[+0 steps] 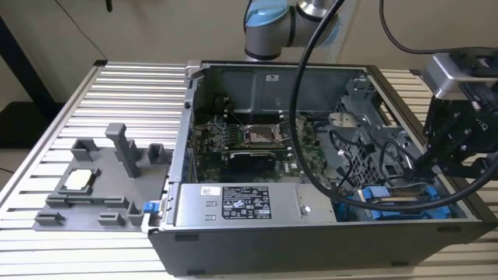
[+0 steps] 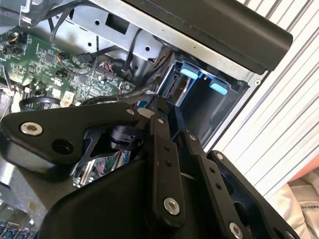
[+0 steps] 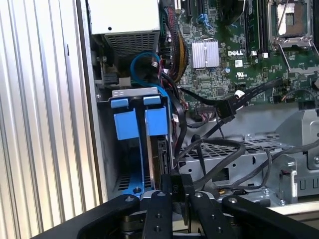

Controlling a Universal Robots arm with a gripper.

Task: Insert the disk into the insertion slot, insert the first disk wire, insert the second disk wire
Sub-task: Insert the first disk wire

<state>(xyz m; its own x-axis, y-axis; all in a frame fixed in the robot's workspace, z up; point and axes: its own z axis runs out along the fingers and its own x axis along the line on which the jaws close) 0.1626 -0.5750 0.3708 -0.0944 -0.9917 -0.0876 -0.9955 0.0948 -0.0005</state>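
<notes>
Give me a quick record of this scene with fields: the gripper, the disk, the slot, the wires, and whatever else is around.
Gripper: gripper low over the drive bay, at the exterior view's right end of the open computer case
Disk: disk sitting in the insertion slot, blue carrier tabs showing
Wires: black cables loose beside the bay; cannot tell if any is plugged in
Other: power-supply box, motherboard, grey fixture tray on the slatted table

Arm arched over, hand pointing down.
The arm [image 1: 272, 23] rises at the exterior view's top. Its wrist [image 1: 460, 74] sits at that view's right, with the black hand [image 1: 435, 166] below it and its fingers [image 3: 174, 185] drawn together.
</notes>
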